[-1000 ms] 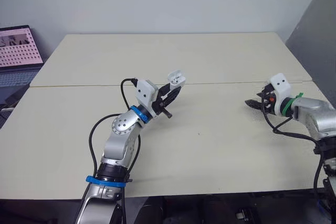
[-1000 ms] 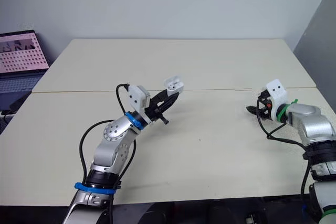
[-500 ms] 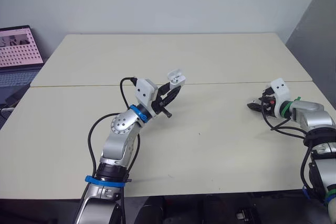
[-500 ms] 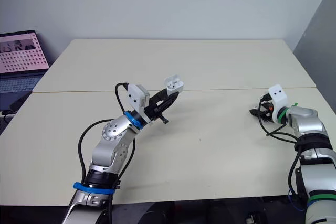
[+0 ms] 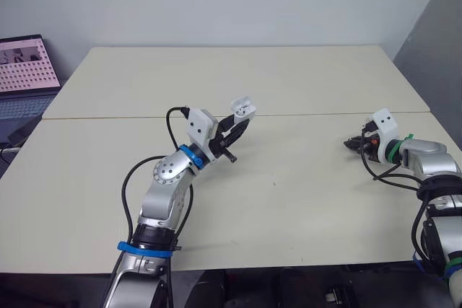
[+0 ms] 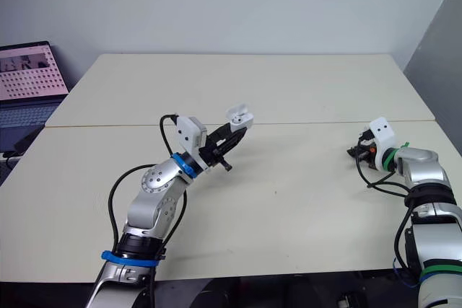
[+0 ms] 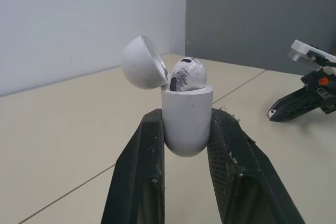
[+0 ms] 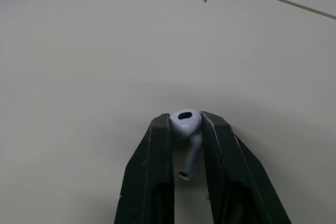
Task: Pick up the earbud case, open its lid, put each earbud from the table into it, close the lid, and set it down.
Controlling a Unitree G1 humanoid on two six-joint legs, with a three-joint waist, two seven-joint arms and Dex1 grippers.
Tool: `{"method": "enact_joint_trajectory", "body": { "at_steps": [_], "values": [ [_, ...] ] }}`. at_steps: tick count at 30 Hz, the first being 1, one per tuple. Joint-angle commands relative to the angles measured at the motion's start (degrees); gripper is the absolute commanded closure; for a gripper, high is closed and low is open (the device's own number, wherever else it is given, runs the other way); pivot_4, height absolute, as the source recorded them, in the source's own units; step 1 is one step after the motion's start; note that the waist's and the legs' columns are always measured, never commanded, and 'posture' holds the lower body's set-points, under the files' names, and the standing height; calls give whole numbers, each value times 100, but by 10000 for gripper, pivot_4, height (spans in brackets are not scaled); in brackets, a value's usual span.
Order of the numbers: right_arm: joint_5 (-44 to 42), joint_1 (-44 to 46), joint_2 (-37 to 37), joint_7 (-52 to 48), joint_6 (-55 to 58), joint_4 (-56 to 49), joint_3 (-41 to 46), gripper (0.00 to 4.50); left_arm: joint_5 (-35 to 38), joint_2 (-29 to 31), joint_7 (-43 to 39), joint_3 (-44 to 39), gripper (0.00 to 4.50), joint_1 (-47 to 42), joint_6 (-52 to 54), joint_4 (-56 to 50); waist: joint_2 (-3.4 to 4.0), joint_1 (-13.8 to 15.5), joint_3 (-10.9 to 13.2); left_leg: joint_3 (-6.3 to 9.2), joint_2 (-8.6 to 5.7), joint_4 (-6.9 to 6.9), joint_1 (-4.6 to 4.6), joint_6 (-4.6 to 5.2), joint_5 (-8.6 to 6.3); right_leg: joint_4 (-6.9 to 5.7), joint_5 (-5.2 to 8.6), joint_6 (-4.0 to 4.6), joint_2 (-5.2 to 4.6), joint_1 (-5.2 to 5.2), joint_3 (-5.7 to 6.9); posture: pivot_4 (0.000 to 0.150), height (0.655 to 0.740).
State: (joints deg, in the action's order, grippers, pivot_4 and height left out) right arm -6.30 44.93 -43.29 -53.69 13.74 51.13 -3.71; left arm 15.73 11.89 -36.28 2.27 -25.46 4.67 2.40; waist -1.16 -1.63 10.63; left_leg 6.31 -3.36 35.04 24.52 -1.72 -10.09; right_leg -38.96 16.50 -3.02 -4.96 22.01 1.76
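Note:
My left gripper (image 5: 238, 122) is raised above the table's middle, shut on the white earbud case (image 7: 187, 116). The case's lid (image 7: 143, 62) stands open, and one earbud (image 7: 187, 74) sits in it. At the table's right side my right gripper (image 5: 351, 143) is down at the tabletop, and its black fingers (image 8: 157, 150) are shut on a second white earbud (image 8: 186, 124), stem pointing back toward the wrist. The left wrist view also catches the right gripper (image 7: 278, 111) low on the table beyond the case.
The cream table (image 5: 289, 207) has a seam (image 5: 108, 117) running across its middle. A laptop (image 5: 22, 70) with a lit screen stands off the far left edge. A grey wall panel (image 5: 433, 41) rises at the right.
My right gripper has slid a little to the right along the table and closed its fingers on the earbud. The left arm and the case have held still.

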Motion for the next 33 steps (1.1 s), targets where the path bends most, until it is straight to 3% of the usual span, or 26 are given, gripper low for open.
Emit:
{"method": "enact_joint_trajectory", "body": {
  "at_steps": [1, 4, 7, 11, 16, 21, 33],
  "values": [
    [114, -542, -655, -1083, 138, -1490, -285, 41109, 86, -8, 23, -46, 37550, -60, -77, -292, 0, 25, 0, 1, 0, 0, 0, 0, 0, 0, 0, 0, 0, 0, 1, 1500, 7400],
    [105, -1302, -1440, -1946, 325, -2906, -455, 41109, 79, -24, 50, -60, 37550, 12, -121, -313, 4, 31, 0, 4, -3, 2, 3, 1, -1, 1, 1, -2, -3, 1, 4, 1500, 7400],
    [192, -1821, -1972, -2273, 363, -3556, -496, 41109, 65, -68, 86, -44, 37550, 42, -161, -303, 4, 23, 0, 3, -2, 5, 2, 1, -1, 1, 1, -3, -4, -1, 4, 1500, 7400],
    [473, -2367, -2431, -2460, -85, -3703, -579, 41109, 41, -132, 109, -30, 37550, 50, -197, -284, 4, 16, 0, 1, 4, 5, -1, 1, -1, 2, 2, -5, -3, -2, 3, 1500, 7400],
    [719, -2539, -2421, -2333, -501, -3389, -619, 41109, 35, -158, 110, -21, 37550, 72, -207, -289, 3, 30, 0, -1, 3, 6, -4, 0, -1, 2, 1, -4, -3, -6, 1, 1500, 7400],
    [746, -2586, -2415, -2384, -460, -3344, -626, 24366, 44, -148, 91, -29, 37550, 67, -203, -282, 3, 108, 0, 6, 0, 10, -19, 0, -2, 12, 1, -4, -4, -34, 6, 1500, 7400],
    [1080, -2616, -2491, -2395, -956, -3131, -650, 24366, 48, -175, 91, -10, 37550, 74, -210, -294, 2, 174, 0, 15, -1, 13, -36, 0, -2, 30, 2, -5, -5, -64, 15, 1500, 7400]
  ]
}}
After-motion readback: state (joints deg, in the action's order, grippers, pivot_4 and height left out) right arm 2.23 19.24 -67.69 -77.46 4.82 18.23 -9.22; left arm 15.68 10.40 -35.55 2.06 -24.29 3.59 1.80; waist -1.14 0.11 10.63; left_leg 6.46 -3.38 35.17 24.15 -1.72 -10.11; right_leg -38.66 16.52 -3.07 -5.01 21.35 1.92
